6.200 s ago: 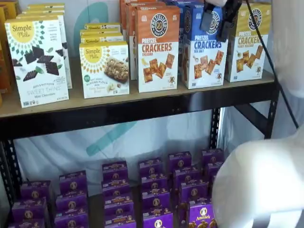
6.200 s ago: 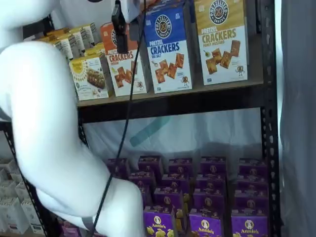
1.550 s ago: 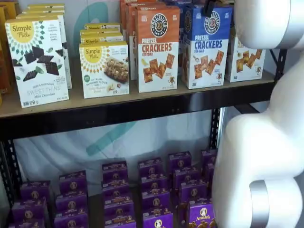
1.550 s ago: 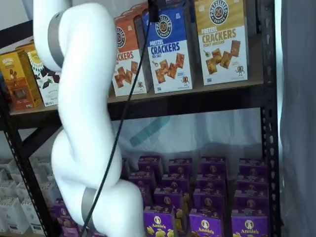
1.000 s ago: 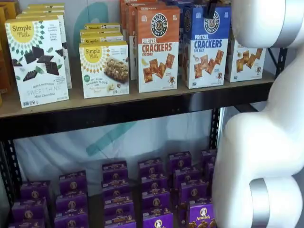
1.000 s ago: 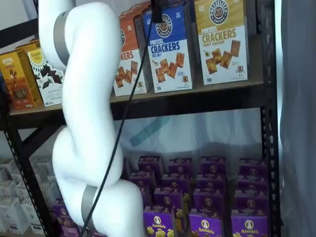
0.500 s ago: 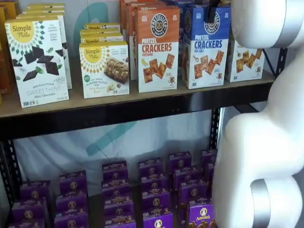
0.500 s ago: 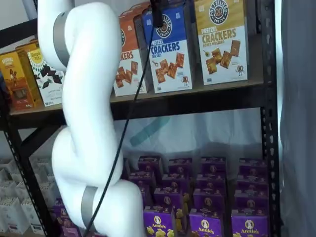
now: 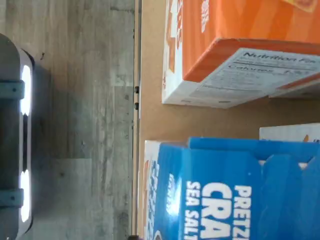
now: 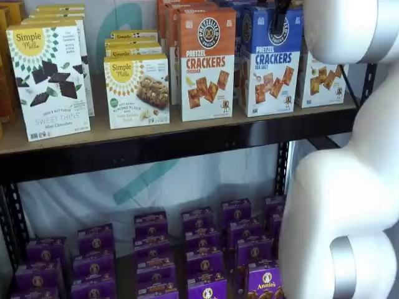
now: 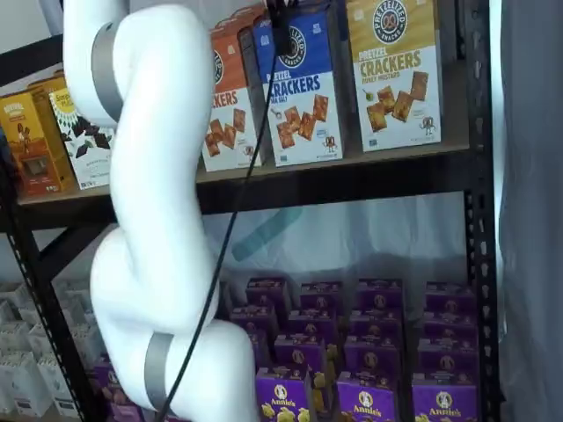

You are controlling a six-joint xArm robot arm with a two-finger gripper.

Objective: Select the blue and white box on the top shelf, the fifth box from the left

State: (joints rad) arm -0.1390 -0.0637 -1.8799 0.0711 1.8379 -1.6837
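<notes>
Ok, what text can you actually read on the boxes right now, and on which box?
"PRETZEL CRACKERS SEA SALT": the blue and white box.
"PRETZEL CRACKERS CHEDDAR": orange box.
"Simple Mills", "SWEET THINS": mint chocolate box.
"Annie's": purple box.
"Nutrition": orange box's side panel.
Smaller print is unreadable.

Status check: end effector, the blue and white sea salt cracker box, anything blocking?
End effector at the top front of the tall blue and white cardboard box; finger state unclear. Box upright on the tan wooden top shelf. Orange-topped cheddar box close beside it.
</notes>
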